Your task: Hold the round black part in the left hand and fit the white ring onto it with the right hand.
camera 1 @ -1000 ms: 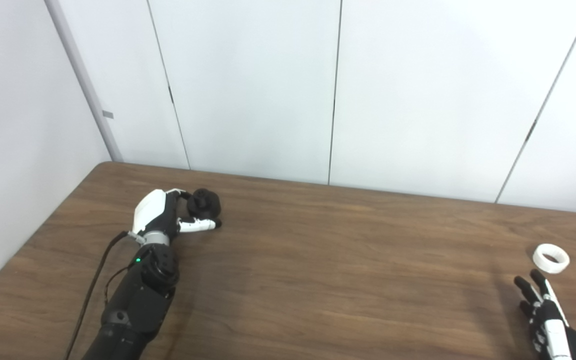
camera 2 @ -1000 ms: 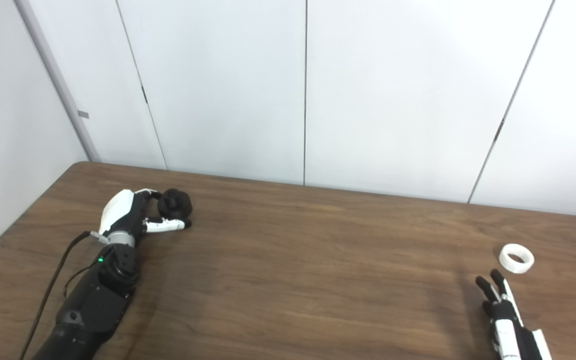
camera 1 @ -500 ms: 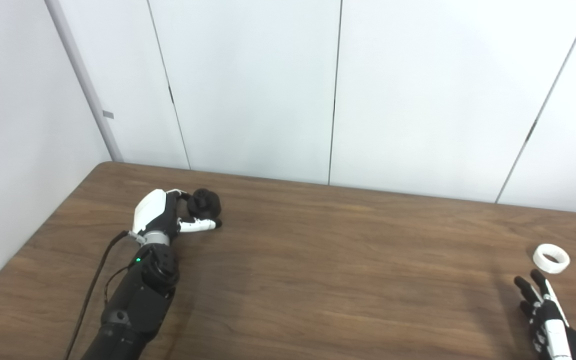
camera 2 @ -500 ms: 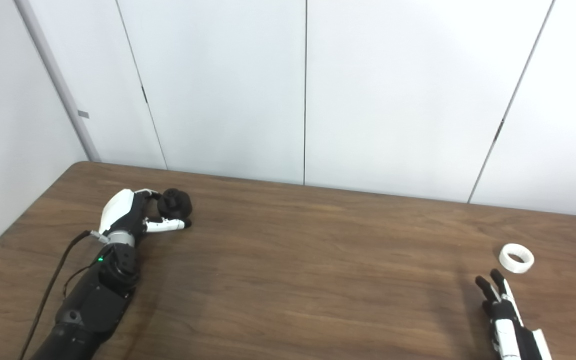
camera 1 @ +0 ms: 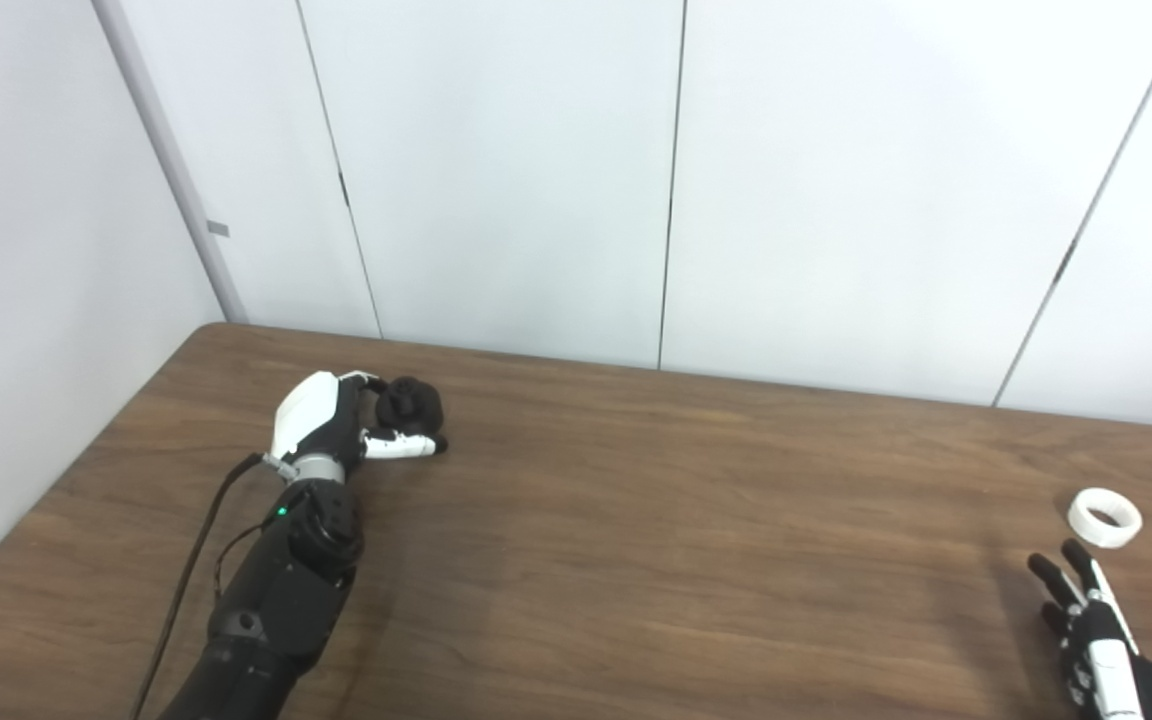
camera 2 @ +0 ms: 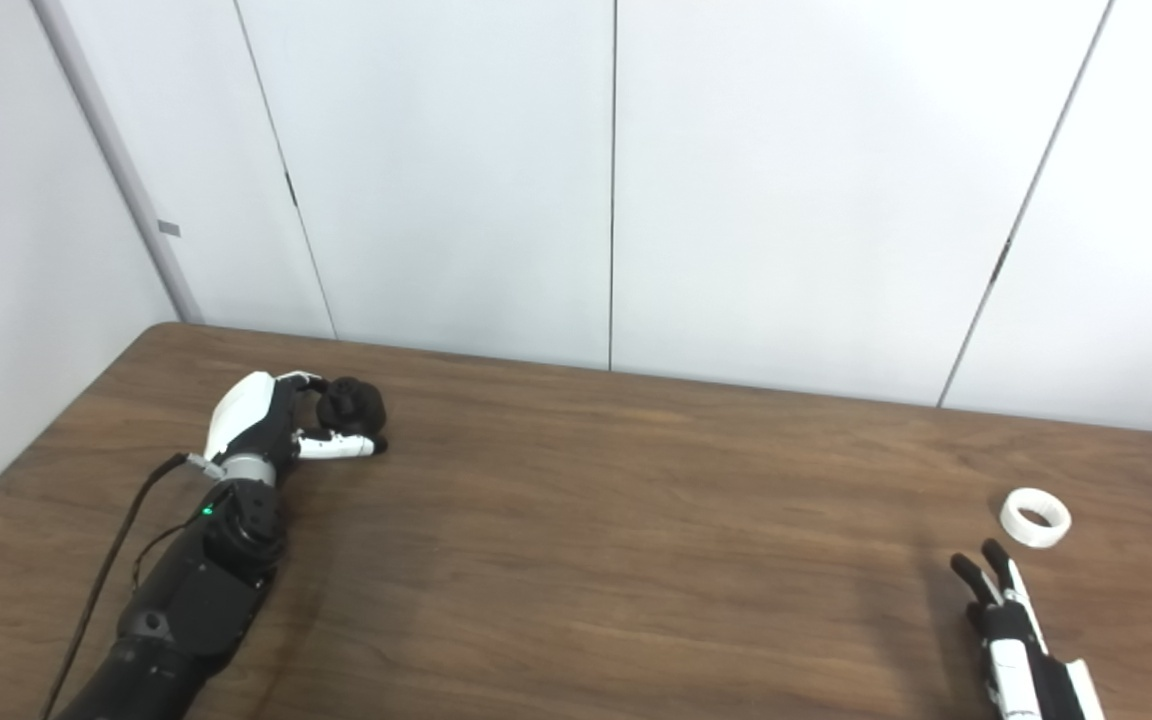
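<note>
The wooden table (camera 1: 636, 560) spans the scene in front of white wall panels (camera 1: 496, 170). The left hand (camera 1: 321, 425) lies at the table's far left with its fingers and thumb curled around the round black part (camera 1: 410, 405), which sits low at the table surface. The right hand (camera 2: 1011, 640) is at the near right edge, fingers extended and spread, holding nothing. The white ring (camera 2: 1035, 517) lies flat on the table just beyond its fingertips, not touching them.
</note>
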Tool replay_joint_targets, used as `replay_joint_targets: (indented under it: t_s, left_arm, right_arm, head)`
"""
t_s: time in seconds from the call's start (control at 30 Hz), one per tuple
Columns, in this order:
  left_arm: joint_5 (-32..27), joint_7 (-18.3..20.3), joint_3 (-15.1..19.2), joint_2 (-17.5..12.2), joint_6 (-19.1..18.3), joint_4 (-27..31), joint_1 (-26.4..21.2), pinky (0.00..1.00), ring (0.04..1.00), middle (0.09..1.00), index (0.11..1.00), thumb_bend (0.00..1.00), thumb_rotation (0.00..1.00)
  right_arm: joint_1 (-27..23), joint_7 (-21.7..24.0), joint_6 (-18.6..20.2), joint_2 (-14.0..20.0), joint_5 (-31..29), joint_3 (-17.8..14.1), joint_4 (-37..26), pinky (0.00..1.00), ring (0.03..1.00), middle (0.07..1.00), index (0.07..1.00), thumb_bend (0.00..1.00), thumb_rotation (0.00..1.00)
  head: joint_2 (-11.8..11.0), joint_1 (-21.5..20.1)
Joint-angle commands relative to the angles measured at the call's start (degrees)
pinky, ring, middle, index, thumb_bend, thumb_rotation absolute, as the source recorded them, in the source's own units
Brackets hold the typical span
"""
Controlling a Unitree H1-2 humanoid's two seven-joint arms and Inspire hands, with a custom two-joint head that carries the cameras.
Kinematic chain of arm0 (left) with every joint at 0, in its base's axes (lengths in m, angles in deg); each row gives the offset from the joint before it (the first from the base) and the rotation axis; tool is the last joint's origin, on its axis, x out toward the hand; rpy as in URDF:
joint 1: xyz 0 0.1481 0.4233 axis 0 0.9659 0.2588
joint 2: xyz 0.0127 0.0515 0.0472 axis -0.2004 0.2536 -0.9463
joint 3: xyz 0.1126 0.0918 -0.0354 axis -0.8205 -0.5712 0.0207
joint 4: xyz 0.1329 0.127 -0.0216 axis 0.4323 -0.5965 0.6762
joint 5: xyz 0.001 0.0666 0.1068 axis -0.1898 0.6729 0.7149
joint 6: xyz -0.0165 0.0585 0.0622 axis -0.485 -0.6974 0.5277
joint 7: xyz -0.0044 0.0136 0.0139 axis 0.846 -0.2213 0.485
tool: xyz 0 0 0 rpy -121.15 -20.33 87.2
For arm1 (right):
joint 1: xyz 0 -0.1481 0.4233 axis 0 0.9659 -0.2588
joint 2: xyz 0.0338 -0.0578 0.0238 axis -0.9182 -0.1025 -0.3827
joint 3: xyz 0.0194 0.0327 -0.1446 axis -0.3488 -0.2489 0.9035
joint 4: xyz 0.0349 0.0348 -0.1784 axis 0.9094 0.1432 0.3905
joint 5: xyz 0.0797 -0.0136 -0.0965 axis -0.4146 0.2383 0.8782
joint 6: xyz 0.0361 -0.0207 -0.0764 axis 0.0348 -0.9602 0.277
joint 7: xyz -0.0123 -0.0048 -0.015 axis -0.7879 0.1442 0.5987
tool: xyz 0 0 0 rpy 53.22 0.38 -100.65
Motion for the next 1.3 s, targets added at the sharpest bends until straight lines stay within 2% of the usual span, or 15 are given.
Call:
replay_joint_targets:
  t_s: [0.0,0.37,0.57,0.77,0.83,0.87,0.9,0.93,1.0,1.27]
  left_arm:
    - [-0.2,-1.2,0.2,-1.0,1.1,0.6,-3.3,1.00,0.945,0.877,0.746,0.97,0.21]
    - [-0.3,-0.8,-0.4,-1.1,0.6,0.2,-3.9,1.00,0.934,0.869,0.744,0.96,0.22]
    - [-0.8,-1.4,-0.4,-1.0,1.0,-0.4,-3.9,1.00,0.930,0.859,0.731,0.96,0.22]
    - [-1.8,-2.3,0.6,-0.5,1.3,-0.3,-3.9,1.00,0.928,0.845,0.635,0.93,0.18]
    - [-2.7,-3.1,1.4,-0.1,2.4,-0.1,-3.6,1.00,0.928,0.836,0.577,0.89,0.13]
    - [-3.1,-3.4,1.7,0.1,2.8,-0.1,-3.5,1.00,0.932,0.827,0.531,0.71,0.09]
    - [-3.5,-3.6,2.0,0.3,3.1,0.1,-3.4,1.00,0.934,0.816,0.502,0.60,0.07]
    - [-3.4,-3.9,1.9,0.3,3.1,0.2,-3.2,1.00,0.933,0.808,0.492,0.56,0.06]
    - [-2.8,-4.3,1.6,0.1,2.9,0.6,-3.0,1.00,0.921,0.788,0.484,0.53,0.05]
    - [-0.2,-6.1,-0.1,-0.7,3.6,1.1,-2.0,1.00,0.908,0.769,0.483,0.52,0.05]
  right_arm:
    - [2.2,-0.6,0.1,-1.3,0.1,0.8,2.5,1.00,0.994,0.934,1.000,0.48,1.00]
    - [2.3,-1.2,0.1,-1.4,0.6,0.8,2.5,1.00,0.984,0.928,0.999,0.45,1.00]
    - [2.4,-0.9,-0.1,-1.3,0.1,0.8,2.5,1.00,0.987,0.931,1.000,0.50,1.00]
    - [2.6,-0.9,0.2,-1.2,0.0,0.7,2.3,1.00,0.987,0.931,0.997,0.49,1.00]
    - [2.7,-1.0,0.3,-1.2,0.0,0.7,2.1,1.00,0.985,0.928,0.994,0.50,1.00]
    - [2.8,-1.0,0.4,-1.2,0.1,0.7,2.0,1.00,0.986,0.929,0.996,0.49,1.00]
    - [2.8,-1.0,0.5,-1.2,0.2,0.7,1.8,1.00,0.987,0.930,0.998,0.50,1.00]
    - [2.8,-0.9,0.4,-1.2,0.1,0.7,1.8,1.00,0.987,0.930,0.999,0.50,1.00]
    - [2.8,-0.8,0.2,-1.1,0.0,0.7,1.9,1.00,0.983,0.929,0.999,0.50,1.00]
    - [2.9,-0.6,0.4,-0.8,-0.3,0.5,1.8,1.00,0.992,0.927,0.998,0.49,1.00]
  head:
    - [0.1,0.0]
    - [0.3,-0.2]
    - [0.4,-0.1]
    - [0.6,0.1]
    - [0.6,0.1]
    - [0.6,0.1]
    - [0.8,0.2]
    - [0.8,0.2]
    - [0.9,0.3]
    - [0.9,0.7]
